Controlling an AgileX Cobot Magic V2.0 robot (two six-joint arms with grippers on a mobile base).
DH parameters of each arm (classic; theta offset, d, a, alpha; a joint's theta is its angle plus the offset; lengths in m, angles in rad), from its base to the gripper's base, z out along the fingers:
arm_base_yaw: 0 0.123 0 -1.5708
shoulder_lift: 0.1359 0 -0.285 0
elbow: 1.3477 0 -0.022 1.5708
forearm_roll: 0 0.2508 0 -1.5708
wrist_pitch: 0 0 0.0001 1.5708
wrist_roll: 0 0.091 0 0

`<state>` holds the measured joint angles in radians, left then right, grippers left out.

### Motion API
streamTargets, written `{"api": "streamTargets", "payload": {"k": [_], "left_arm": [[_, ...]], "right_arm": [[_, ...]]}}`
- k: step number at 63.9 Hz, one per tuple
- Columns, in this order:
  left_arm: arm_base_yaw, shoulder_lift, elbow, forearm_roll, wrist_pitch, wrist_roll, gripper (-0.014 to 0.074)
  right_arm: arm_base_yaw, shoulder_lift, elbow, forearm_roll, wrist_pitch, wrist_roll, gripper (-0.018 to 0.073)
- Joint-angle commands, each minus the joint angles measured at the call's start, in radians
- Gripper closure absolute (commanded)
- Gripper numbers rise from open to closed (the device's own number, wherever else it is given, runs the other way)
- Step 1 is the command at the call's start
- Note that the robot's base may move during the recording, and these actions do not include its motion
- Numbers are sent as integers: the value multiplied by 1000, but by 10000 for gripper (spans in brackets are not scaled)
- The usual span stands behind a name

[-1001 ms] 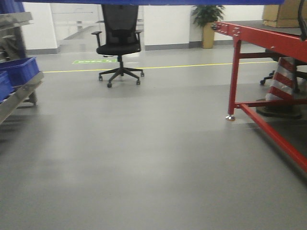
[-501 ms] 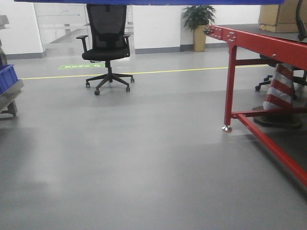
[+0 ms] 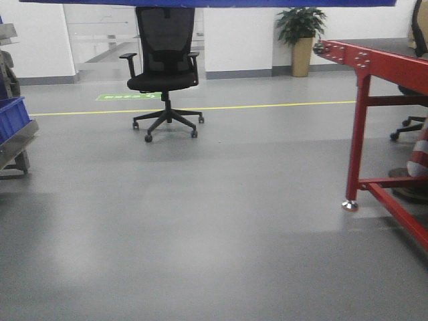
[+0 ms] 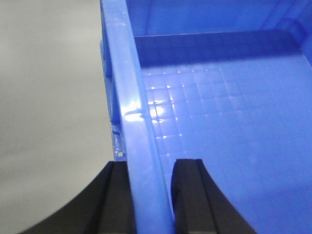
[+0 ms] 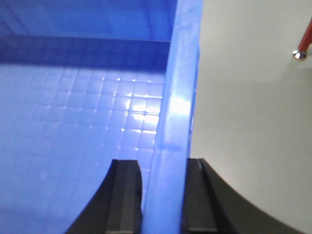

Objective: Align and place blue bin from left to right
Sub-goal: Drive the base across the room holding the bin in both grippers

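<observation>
I hold the blue bin (image 4: 219, 122) between both arms, lifted off the grey floor. In the left wrist view its left wall (image 4: 129, 107) runs up between the black fingers, and my left gripper (image 4: 151, 195) is shut on that wall. The right wrist view shows the bin's gridded inside (image 5: 73, 112), with my right gripper (image 5: 163, 195) shut on the right wall (image 5: 178, 107). In the front view only a blue strip of the bin (image 3: 207, 3) shows along the top edge; neither gripper appears there.
A black office chair (image 3: 164, 70) stands ahead at centre left. A red metal table frame (image 3: 374, 100) fills the right, its foot (image 3: 348, 205) on the floor. At the left edge a metal rack (image 3: 17, 144) carries a darker blue bin (image 3: 12, 117). A potted plant (image 3: 301, 37) stands by the back wall.
The front view has swung: the chair and red table shifted left, then back right, and the left rack slid mostly out of frame. The blue strip stays along the top.
</observation>
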<state>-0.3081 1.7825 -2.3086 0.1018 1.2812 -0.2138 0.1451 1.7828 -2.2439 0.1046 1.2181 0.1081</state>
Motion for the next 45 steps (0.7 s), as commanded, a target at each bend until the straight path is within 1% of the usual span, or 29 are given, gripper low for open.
{"api": "streamTargets", "payload": {"k": [1, 45], "left_arm": [[2, -29, -17, 43, -60, 22, 707], [2, -29, -17, 43, -60, 22, 707]], "right_arm": [[-4, -27, -23, -32, -98, -23, 713], [-4, -27, -23, -32, -105, -23, 713]]}}
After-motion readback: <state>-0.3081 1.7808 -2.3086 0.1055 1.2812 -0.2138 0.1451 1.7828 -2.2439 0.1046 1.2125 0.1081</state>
